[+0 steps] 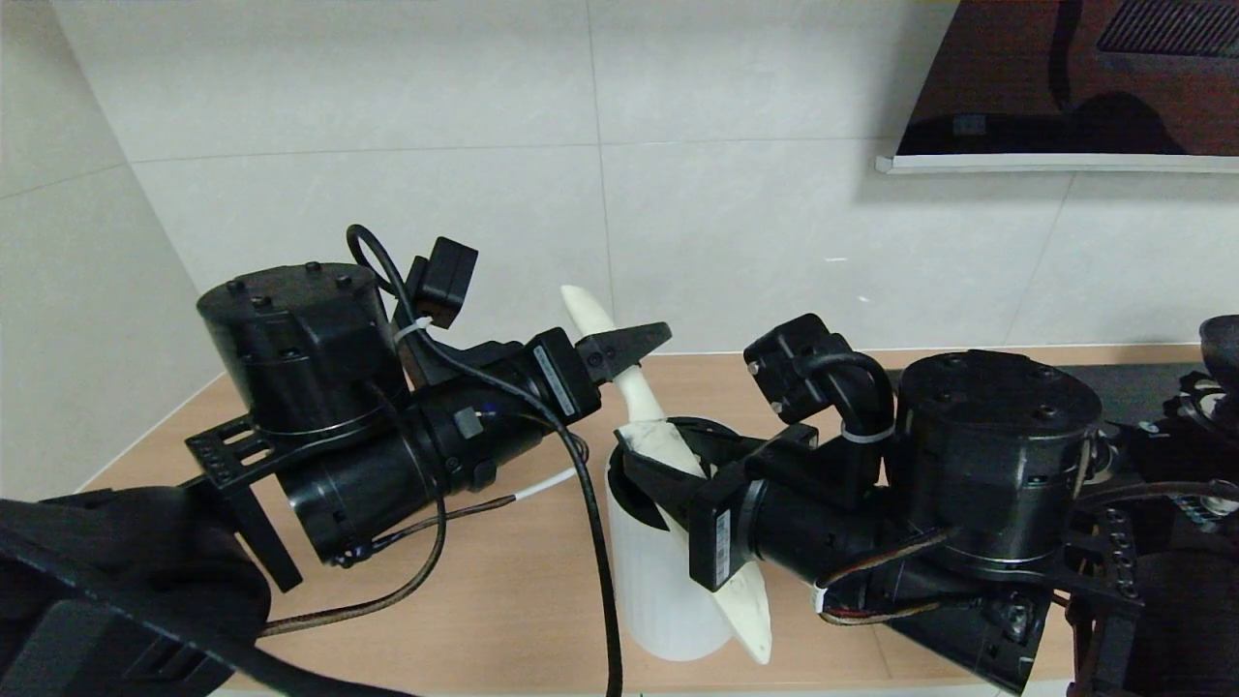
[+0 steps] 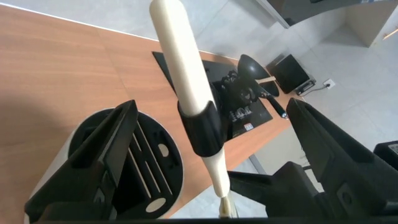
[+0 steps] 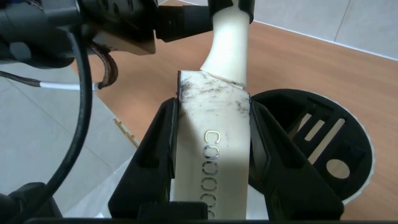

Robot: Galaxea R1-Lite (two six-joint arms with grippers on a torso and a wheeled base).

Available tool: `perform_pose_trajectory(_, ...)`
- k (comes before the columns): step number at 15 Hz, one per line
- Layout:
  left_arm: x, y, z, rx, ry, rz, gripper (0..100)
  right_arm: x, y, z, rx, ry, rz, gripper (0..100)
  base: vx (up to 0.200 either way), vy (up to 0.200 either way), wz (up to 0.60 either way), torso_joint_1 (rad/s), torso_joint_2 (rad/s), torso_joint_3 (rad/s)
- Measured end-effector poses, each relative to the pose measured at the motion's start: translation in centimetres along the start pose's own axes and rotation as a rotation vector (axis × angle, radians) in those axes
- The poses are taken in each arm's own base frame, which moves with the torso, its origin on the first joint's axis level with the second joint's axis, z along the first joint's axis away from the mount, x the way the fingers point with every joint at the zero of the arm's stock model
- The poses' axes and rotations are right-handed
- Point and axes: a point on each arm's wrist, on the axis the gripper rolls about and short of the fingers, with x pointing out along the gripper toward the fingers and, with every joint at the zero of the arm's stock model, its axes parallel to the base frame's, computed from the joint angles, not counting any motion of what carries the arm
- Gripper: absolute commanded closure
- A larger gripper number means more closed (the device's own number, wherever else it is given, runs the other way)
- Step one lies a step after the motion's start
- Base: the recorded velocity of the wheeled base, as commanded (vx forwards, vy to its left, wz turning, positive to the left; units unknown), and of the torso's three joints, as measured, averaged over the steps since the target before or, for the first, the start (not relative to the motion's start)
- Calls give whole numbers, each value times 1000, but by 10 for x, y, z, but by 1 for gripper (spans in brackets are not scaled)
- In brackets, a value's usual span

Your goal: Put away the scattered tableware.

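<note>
Head view, utensil: the white utensil point(image 1: 647, 407) lay slanted, with its slim handle up and away to the left and its broad end down toward the robot. It crossed the near wall of the holder point(image 1: 658, 581) and sat in no slot.
Head view, hands: the right gripper point(image 1: 668, 465) clamped the utensil's broad part right at the holder's rim. The left gripper point(image 1: 629, 348) was higher, at the handle.
Left wrist view, left hand: the jaws stood wide on either side of the handle, clear of it and of its black collar point(image 2: 200, 127). The slotted lid point(image 2: 158, 168) lay beyond one finger.
Right wrist view, grip: both fingers pressed the edges of the flat part, with the lid just beside them.
Judgement: the right arm alone seemed to carry it. It would likely need tipping upright over a slot.
</note>
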Motion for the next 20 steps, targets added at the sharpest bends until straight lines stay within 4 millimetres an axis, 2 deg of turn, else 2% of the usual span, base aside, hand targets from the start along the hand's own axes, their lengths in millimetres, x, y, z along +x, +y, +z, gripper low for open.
perform_pose_trajectory(14, 0, 1, -1, -1, 5, 2, 100, -2, 0, 1, 7, -3, -1, 100, 0, 0, 0, 0, 0, 0)
perform_pose_trajectory(15, 0, 1, -1, -1, 5, 3, 100, -2, 0, 1, 7, -4, -1, 0, 0, 0, 0, 0, 0, 0)
perform_pose_trajectory(20, -1, 1, -1, 0, 6, 3, 100, -3, -1, 1, 7, -5, -2, 0, 0, 0, 0, 0, 0, 0)
